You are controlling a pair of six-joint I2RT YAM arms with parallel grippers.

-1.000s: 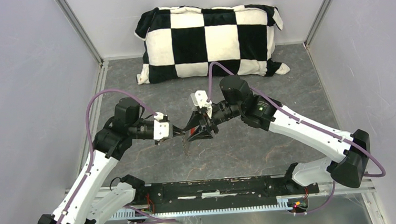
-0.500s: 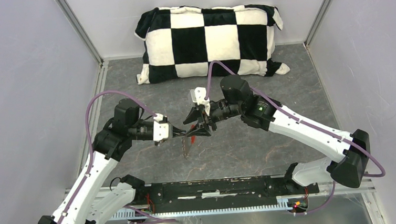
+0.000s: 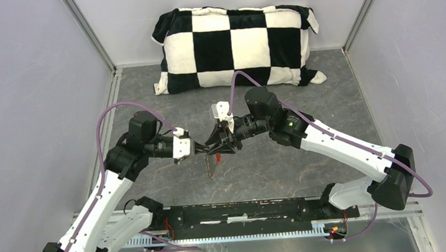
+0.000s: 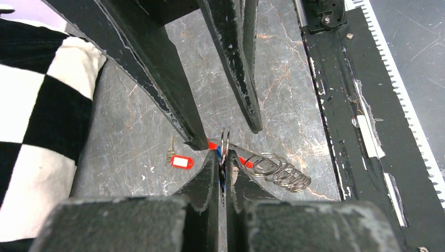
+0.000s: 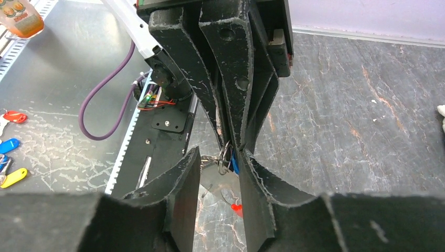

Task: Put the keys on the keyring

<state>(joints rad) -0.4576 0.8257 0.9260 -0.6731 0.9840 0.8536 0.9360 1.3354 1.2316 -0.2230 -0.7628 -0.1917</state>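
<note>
Silver and thin, the keyring (image 4: 225, 143) stands edge-on beside a blue tag (image 5: 234, 166), pinched between your left gripper's (image 4: 223, 157) closed fingers above the table (image 4: 283, 94). Your right gripper (image 5: 219, 157) is partly open and closing around it, holding nothing. A red-tagged key (image 4: 180, 161) lies on the table below.

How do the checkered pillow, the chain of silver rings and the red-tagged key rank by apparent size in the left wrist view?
1. checkered pillow, even cropped.
2. chain of silver rings.
3. red-tagged key, smallest.
Rings may sit nearer the camera, so real size is unsure.
</note>
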